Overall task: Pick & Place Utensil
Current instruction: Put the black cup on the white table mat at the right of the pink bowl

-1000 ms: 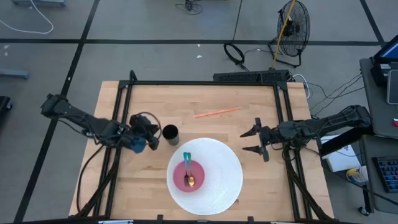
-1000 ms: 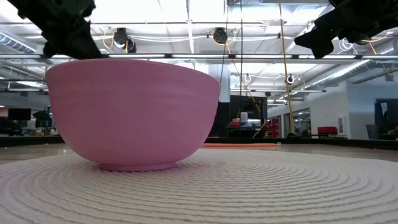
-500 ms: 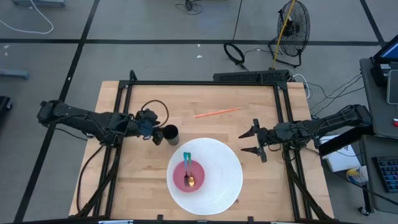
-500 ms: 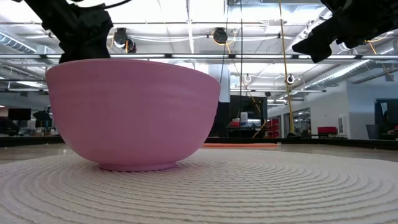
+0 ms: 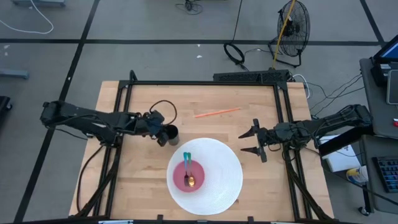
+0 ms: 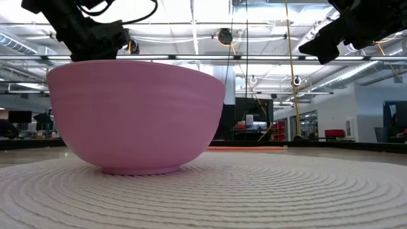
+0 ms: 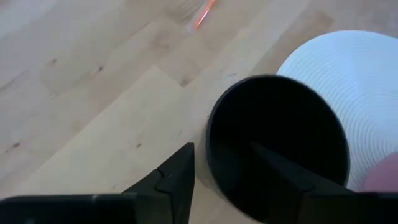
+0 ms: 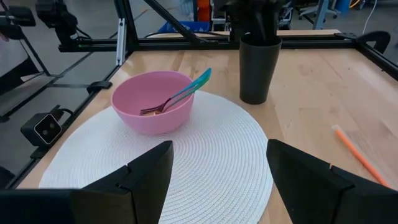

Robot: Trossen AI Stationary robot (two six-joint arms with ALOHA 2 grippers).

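A black cup stands upright on the wooden table, just off the far left edge of a white round placemat. A pink bowl rests on the mat. A utensil with a teal handle lies in it, its handle leaning on the rim. My left gripper is open at the cup. In the left wrist view one finger is outside the cup's wall and the other is over its inside. My right gripper is open, right of the mat.
A thin orange stick lies on the table beyond the mat, toward the far edge. Black frame rails run along the table's left, right and far sides. Bare wood shows between the mat and my right gripper.
My left gripper has moved toward the table's right, from beside the black cup to over its rim, and now has one finger on each side of the cup's wall. The cup, bowl and utensil have stayed in place.
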